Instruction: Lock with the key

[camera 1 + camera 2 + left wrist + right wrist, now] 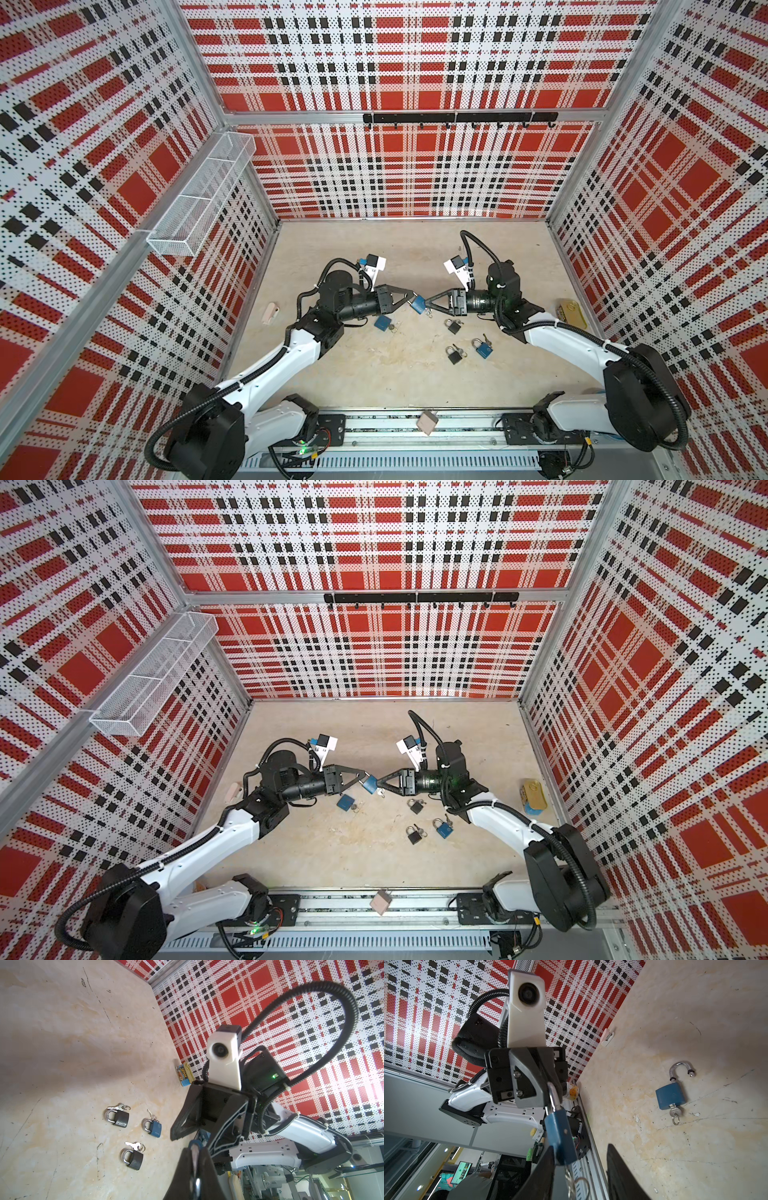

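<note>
At the centre of both top views, the left gripper (412,296) was pressed together on the shackle (552,1095) of a blue padlock (419,304), holding it off the table (374,374). The right gripper (428,307) faced it from the right. Its fingers (544,1167) were spread to either side of the key (571,1183) hanging under the padlock, not pinching it. A 2nd blue padlock (382,322) lay open just below.

Top views overhead, sharing whole scene, wrist views close, low, facing each other
</note>
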You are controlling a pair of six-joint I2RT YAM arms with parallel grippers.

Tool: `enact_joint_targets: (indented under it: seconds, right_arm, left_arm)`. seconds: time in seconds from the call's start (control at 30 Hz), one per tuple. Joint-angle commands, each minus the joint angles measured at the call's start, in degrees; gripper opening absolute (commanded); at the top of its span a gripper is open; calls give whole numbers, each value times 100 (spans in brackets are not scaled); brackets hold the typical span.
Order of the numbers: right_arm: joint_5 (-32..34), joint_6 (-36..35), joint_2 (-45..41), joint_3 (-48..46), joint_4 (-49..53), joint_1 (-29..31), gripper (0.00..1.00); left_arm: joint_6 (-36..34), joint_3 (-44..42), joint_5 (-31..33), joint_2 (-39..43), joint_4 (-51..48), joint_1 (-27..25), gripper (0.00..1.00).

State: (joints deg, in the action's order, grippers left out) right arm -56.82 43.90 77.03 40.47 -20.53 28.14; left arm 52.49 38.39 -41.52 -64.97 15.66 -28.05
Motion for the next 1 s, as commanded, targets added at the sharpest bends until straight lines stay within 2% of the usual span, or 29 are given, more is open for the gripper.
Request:
enact_joint_targets:
  seconds: [0.0,0.27,0.4,0.5,0.73,0.97]
  right_arm:
    - [-175,124,89,-47,-583,-2,38]
    - [-338,460,155,-127,-1058,7,28]
    - [-409,559,198,-102,-1199,6,14]
    - [-477,724,255,-99,-1409,7,0]
    - [-417,1043,372,-290,-1868,-15,0]
    - [-118,553,191,-838,-1078,-349,0]
  left_arm:
    - [65,273,-98,108,182,64,0]
    - [68,362,3,44,182,94,0]
    - [63,335,69,52,189,106,0]
    - [66,317,98,61,186,127,0]
    - [44,287,183,63,185,290,0]
    - [-83,309,24,-139,189,850,0]
